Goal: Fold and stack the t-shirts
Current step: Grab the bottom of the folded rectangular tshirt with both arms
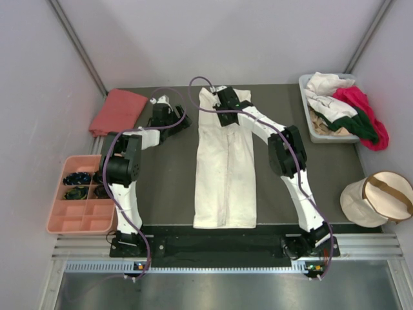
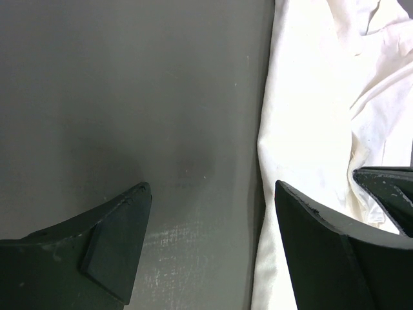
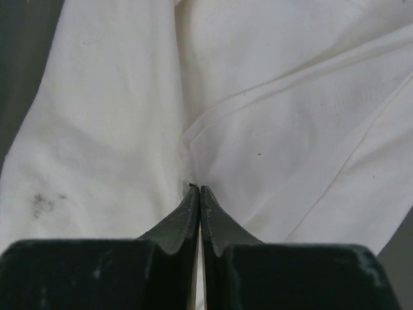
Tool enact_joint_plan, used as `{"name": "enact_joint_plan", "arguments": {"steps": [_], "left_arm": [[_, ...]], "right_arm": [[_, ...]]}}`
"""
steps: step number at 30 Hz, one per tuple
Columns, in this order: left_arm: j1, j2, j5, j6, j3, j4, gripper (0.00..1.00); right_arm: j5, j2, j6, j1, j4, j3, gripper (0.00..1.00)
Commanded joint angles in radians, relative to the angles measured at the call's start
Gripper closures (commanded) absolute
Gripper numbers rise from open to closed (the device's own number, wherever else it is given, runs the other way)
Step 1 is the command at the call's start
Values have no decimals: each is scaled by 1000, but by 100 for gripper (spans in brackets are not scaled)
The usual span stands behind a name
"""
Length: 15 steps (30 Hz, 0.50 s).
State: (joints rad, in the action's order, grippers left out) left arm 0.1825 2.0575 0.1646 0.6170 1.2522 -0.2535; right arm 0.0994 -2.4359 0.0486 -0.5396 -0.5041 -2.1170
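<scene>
- Cream t-shirt [image 1: 226, 174] lay lengthwise, running near-to-far from me.
- My right claw [image 3: 199, 188] was pressed together on its far end; left claw [image 2: 211, 187] spread just beside its edge.

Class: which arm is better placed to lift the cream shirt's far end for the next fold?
Right. The right gripper is shut with its tips on the cream shirt at its far end; the left gripper stands open at the shirt's edge, holding nothing.

Dark table [image 1: 161, 187]: cream t-shirt [image 1: 226, 174], salmon t-shirt [image 1: 118, 111]
</scene>
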Motion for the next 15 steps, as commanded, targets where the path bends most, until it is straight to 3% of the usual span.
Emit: {"name": "enact_joint_plan", "arguments": {"steps": [1,9,15], "left_arm": [[2,1,13,6,-5,-21,18],[2,4,18,9,-5,-23,19],[2,10,21,13,-4,-27,19]], "right_arm": [[46,113,13,-7,59,32,100],[63,163,23,16,82,89,100],[-13,167,22,17,75,71,58]]}}
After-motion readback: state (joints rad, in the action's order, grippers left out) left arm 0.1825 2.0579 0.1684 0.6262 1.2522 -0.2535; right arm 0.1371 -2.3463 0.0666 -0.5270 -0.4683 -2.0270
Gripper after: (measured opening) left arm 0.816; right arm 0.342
